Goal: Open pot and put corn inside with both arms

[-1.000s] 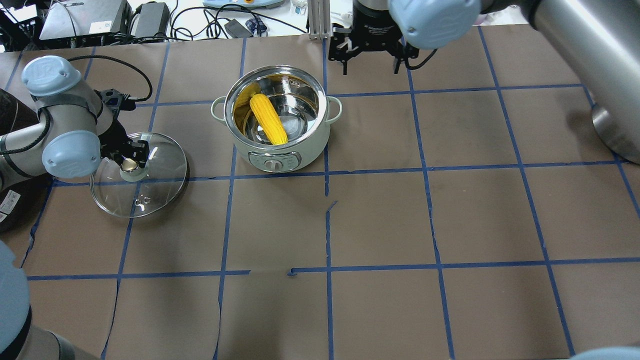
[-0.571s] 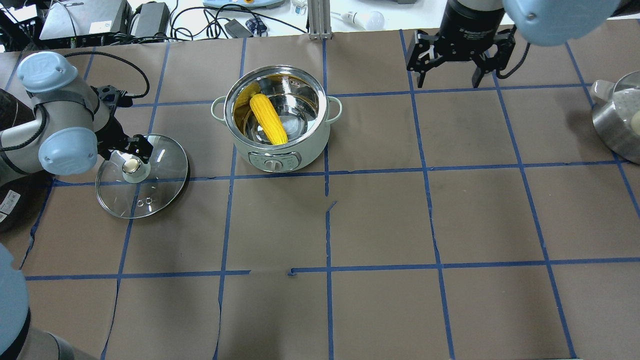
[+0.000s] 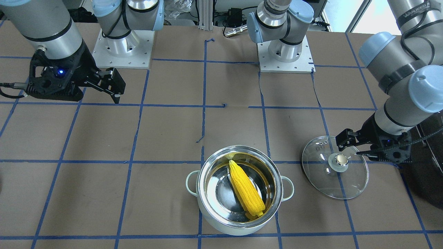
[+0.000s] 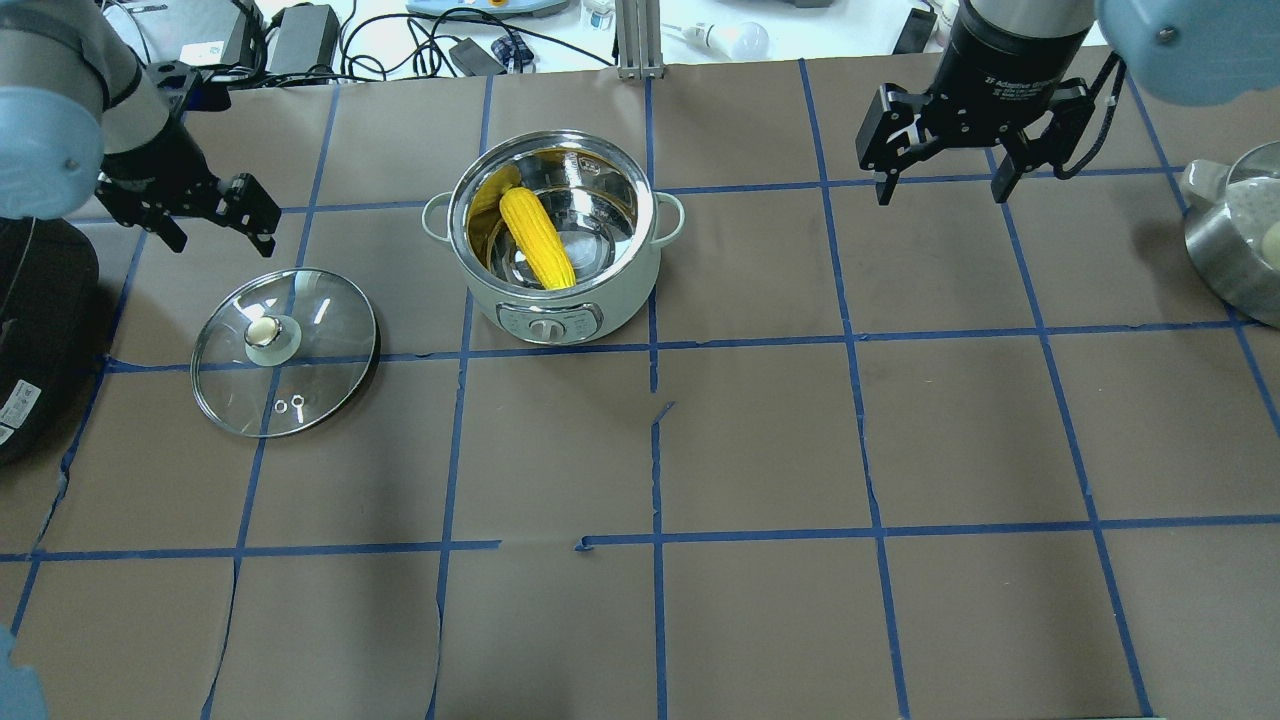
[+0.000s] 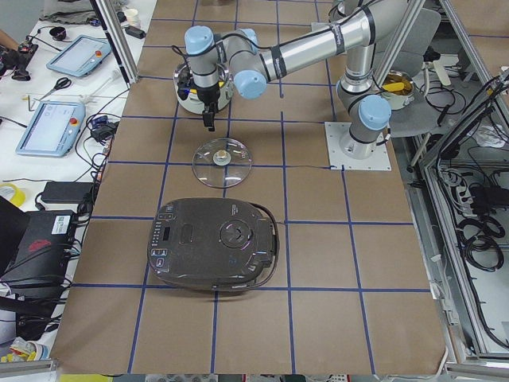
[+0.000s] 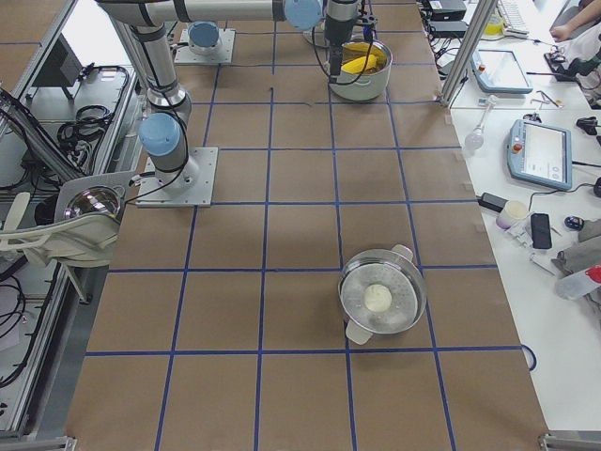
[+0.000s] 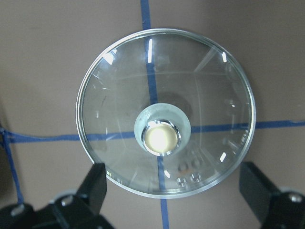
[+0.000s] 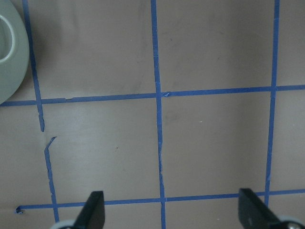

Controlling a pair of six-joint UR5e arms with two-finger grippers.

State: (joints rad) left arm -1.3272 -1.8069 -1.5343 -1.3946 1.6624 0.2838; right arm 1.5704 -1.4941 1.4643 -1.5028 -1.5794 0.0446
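The mint-green pot (image 4: 555, 300) stands open at the table's far middle, and the yellow corn (image 4: 537, 238) lies slanted inside it. Both also show in the front view: the pot (image 3: 207, 221) and the corn (image 3: 245, 190). The glass lid (image 4: 320, 380) lies flat on the table left of the pot, its brass knob (image 4: 263, 330) facing up. My left gripper (image 4: 222, 238) is open and empty, raised above and behind the lid; its wrist view looks straight down on the lid (image 7: 114, 95). My right gripper (image 4: 940, 195) is open and empty, right of the pot, over bare table.
A black rounded appliance (image 5: 215, 243) sits at the table's left end, near the lid. A steel pot with a white ball in it (image 4: 1215, 245) stands at the right edge. Cables and devices (image 4: 300, 30) lie beyond the far edge.
My left gripper has let go of the lid's knob and risen back away from it. My right gripper has moved to the right, away from the pot. The lid, pot and corn have stayed put.
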